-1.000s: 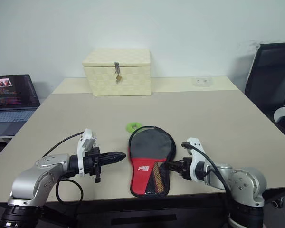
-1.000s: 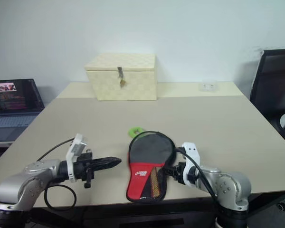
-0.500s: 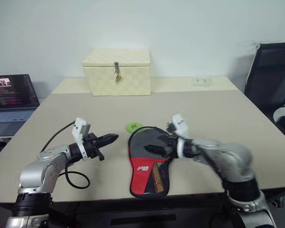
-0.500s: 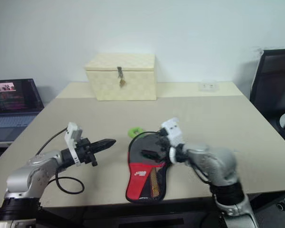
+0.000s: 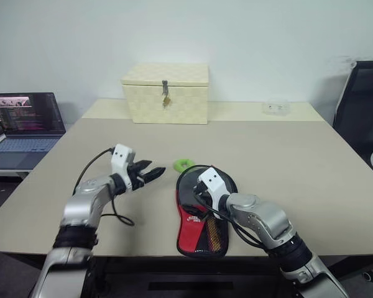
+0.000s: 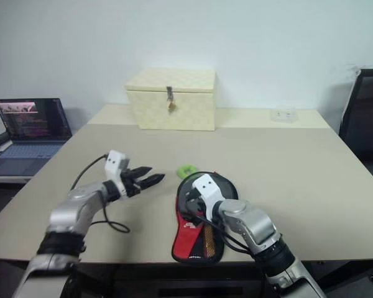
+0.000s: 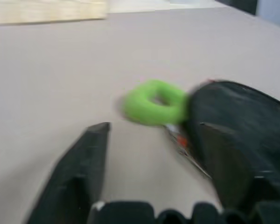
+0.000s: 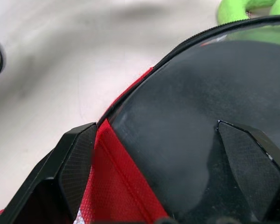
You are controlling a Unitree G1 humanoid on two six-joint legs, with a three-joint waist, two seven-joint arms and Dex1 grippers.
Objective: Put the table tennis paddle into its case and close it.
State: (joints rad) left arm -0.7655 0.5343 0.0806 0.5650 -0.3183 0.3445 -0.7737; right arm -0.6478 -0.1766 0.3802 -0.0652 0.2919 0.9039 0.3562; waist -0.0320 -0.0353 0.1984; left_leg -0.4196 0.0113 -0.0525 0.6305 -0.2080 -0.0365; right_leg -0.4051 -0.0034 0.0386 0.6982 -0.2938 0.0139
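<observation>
The case [image 5: 202,217] lay flat on the bench [image 5: 286,155] near its front edge, a green ring [image 5: 184,164] just beyond its round end. The right gripper [image 8: 168,154] hovered over the case's rounded part, fingers apart. The left gripper [image 7: 151,149] pointed toward the ring, fingers spread, holding nothing.

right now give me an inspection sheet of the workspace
surface: beige table, mostly bare.
job's things: black case at the near edge; paddle visible inside it.
clutter: green ring beside the case's far rim; cream latched box at the far side.
grippers: left gripper open, near the ring; right gripper open over the case.
cables: black cable looping beside the left arm.
surroundings: laptop to the left, black chair to the right.
</observation>
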